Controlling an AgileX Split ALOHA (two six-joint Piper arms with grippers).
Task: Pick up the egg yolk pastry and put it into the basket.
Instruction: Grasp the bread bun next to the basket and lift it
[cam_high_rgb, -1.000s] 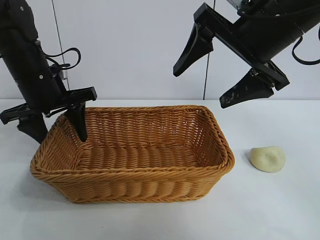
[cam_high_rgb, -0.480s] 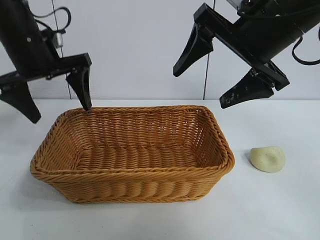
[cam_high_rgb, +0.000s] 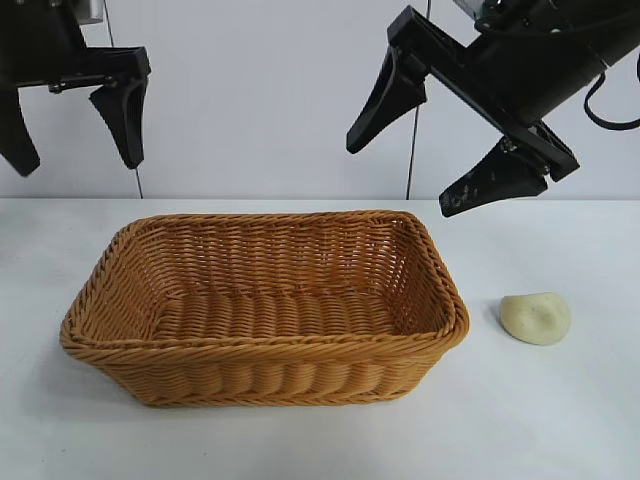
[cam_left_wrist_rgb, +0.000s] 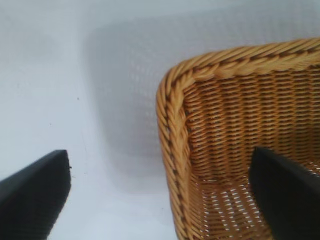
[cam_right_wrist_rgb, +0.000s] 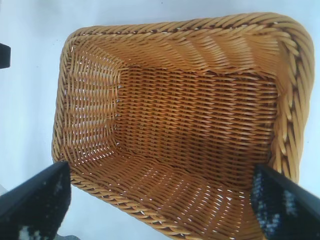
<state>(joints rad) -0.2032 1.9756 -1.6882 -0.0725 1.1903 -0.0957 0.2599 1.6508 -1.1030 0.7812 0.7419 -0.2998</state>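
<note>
Wicker basket (cam_high_rgb: 262, 300): empty, awaiting my drop.
Pastry (cam_high_rgb: 536, 318): on table beside it, untouched.
Left gripper (cam_high_rgb: 68, 125): spread, clear above.
Right gripper (cam_high_rgb: 435, 145): spread, poised above for pickup.

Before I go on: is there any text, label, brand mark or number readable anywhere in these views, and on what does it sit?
None: no readable text in any view.
Golden-brown woven wicker basket: plain weave, no tag.
Pale yellow-green domed egg yolk pastry: unmarked.
White table: bare, no sign.
Black left gripper and black right gripper: no lettering; the pale specks on the right fingers are not characters.
</note>
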